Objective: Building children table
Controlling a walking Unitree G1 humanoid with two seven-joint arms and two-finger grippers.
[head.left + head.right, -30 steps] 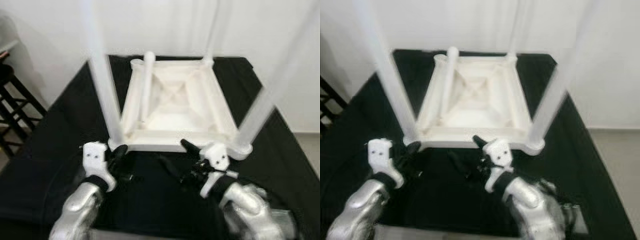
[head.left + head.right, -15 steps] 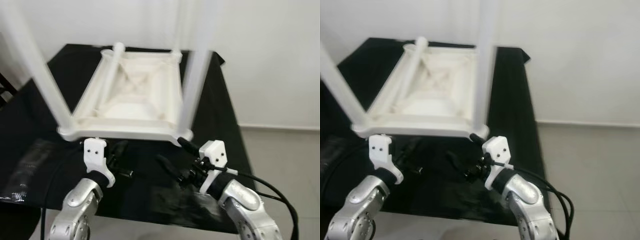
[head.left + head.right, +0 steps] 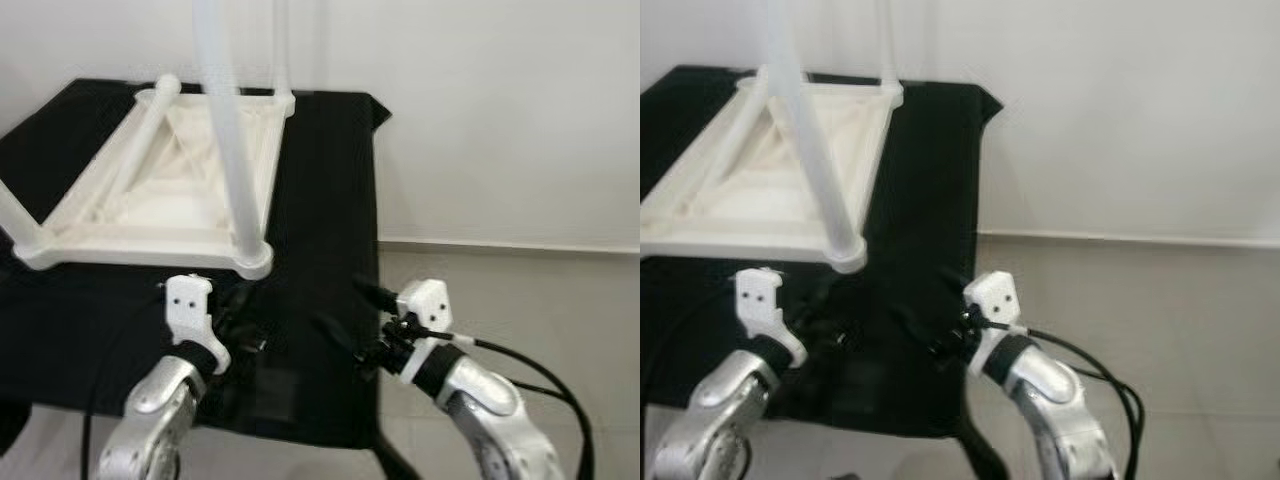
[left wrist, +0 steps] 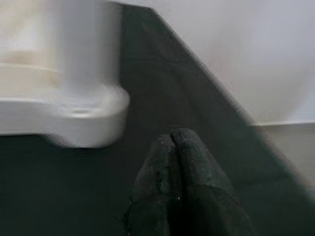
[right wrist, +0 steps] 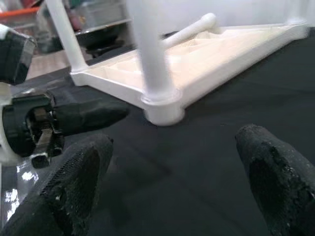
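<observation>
White upturned table (image 3: 150,200) on black cloth (image 3: 320,200), left gripper (image 4: 172,147) pinched empty, right gripper (image 5: 167,162) spread wide.

Table draped in black cloth (image 3: 320,200), upturned white children's table (image 3: 150,200) resting on it, legs up

A black cloth (image 3: 320,180) covers the tabletop (image 3: 940,150) and hangs down over its near edge and its right-hand side, with a few creases showing where it drapes. Behind it rises a plain white wall (image 3: 500,110), which meets a grey floor (image 3: 540,290) along a pale skirting line to the right of the tabletop. In the right wrist view, blurred shelves (image 5: 88,19) with coloured items stand in the background, too indistinct to identify.
</observation>
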